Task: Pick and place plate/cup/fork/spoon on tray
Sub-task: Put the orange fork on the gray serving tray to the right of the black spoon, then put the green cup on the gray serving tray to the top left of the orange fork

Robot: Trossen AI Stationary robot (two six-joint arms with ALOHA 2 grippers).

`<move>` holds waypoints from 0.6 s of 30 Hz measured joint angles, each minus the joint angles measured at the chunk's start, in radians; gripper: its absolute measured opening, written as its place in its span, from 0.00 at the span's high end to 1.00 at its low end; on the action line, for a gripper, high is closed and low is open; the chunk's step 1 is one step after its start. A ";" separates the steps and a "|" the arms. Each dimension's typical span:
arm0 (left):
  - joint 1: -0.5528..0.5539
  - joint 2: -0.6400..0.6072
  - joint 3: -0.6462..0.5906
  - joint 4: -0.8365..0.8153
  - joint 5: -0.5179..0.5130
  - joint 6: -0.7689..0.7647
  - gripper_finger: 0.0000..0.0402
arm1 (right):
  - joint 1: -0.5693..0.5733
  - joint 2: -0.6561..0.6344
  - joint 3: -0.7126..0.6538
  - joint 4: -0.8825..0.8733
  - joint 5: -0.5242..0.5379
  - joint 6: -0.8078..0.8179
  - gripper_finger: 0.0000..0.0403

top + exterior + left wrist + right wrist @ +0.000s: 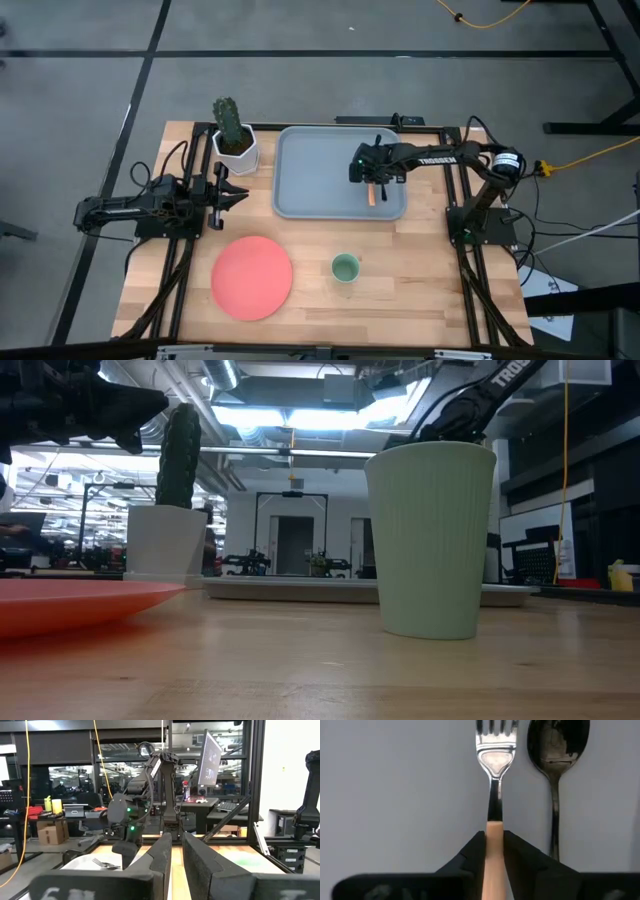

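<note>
The pale grey-blue tray (320,150) lies at the table's far middle. My right gripper (372,178) is over its right part, narrowly open around the orange-handled fork (494,765). The dark spoon (555,755) lies on the tray right beside the fork. The coral plate (251,277) lies flat at the near left. The light-green cup (345,268) stands upright to the right of the plate. My left gripper (238,194) waits at the table's left, narrowly open and empty. My right gripper has the fork's orange handle (494,837) between its two fingers, at the end next to the metal neck. The fingers come from above. The fork lies level over the tray floor, tines toward the far edge; whether it rests on the tray I cannot tell.
A white pot with a green cactus (234,140) stands just left of the tray's far left corner. The left part of the tray floor (310,170) is bare. Bare wood lies between plate, cup and tray.
</note>
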 joint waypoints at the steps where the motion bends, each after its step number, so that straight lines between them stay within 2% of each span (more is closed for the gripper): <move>1: 0.000 0.000 0.000 0.000 0.000 0.000 0.90 | 0.000 0.002 0.000 -0.001 0.000 -0.010 0.80; 12: 0.000 0.000 0.000 0.000 0.000 0.000 0.90 | -0.001 0.012 0.003 -0.011 0.003 -0.040 0.78; 18: 0.000 0.000 0.000 0.000 0.000 0.000 0.90 | 0.036 -0.048 0.072 -0.014 0.094 -0.170 0.78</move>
